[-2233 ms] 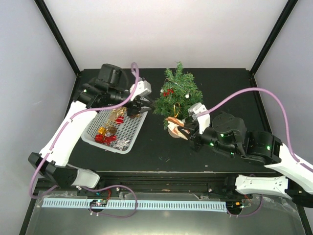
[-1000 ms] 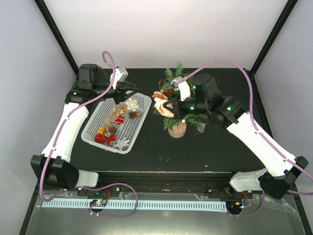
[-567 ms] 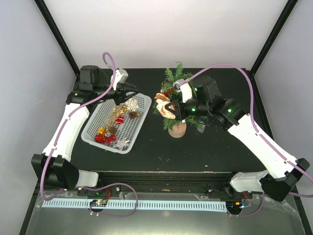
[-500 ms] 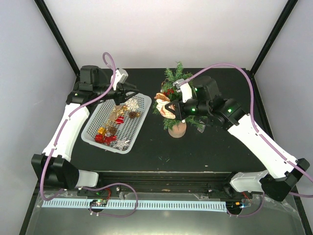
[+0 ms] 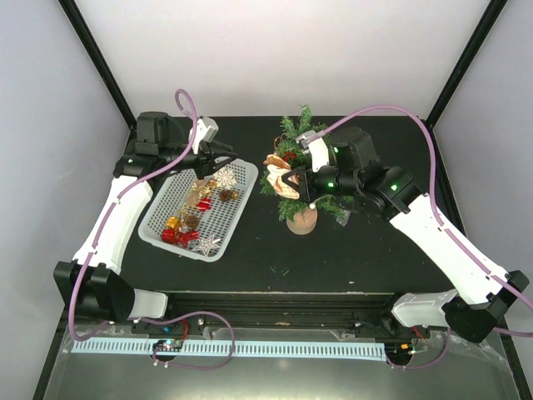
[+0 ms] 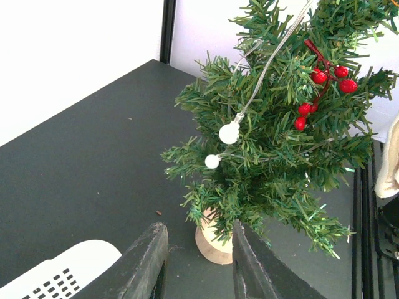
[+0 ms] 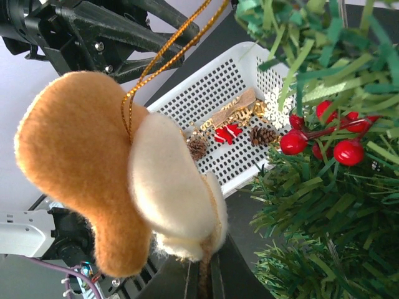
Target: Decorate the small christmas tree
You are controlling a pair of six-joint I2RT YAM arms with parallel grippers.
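Note:
The small christmas tree (image 5: 306, 167) stands on its tan wooden base (image 5: 301, 221) at the table's middle, with red berries (image 6: 324, 81) and a string of white beads (image 6: 229, 132) on it. My right gripper (image 5: 293, 182) is shut on a brown and cream felt ornament (image 5: 280, 177) with a gold loop, held against the tree's left side. In the right wrist view the ornament (image 7: 124, 187) fills the left and the branches (image 7: 324, 199) are at the right. My left gripper (image 5: 226, 158) hangs open and empty over the far end of the white basket (image 5: 150, 227), pointing at the tree (image 6: 280, 143).
The basket holds a red bow (image 5: 179, 237), a silver star (image 5: 206, 243), a white snowflake (image 5: 225, 177), pine cones (image 5: 226, 194) and gold pieces. Black frame posts (image 5: 100, 62) stand at the back corners. The right arm's pink cable (image 5: 391, 108) arches over the tree.
The right arm lifted the ornament from beside the tree's base to its upper left side, then nudged it toward the branches. The left arm pulled back from the tree and has held still since.

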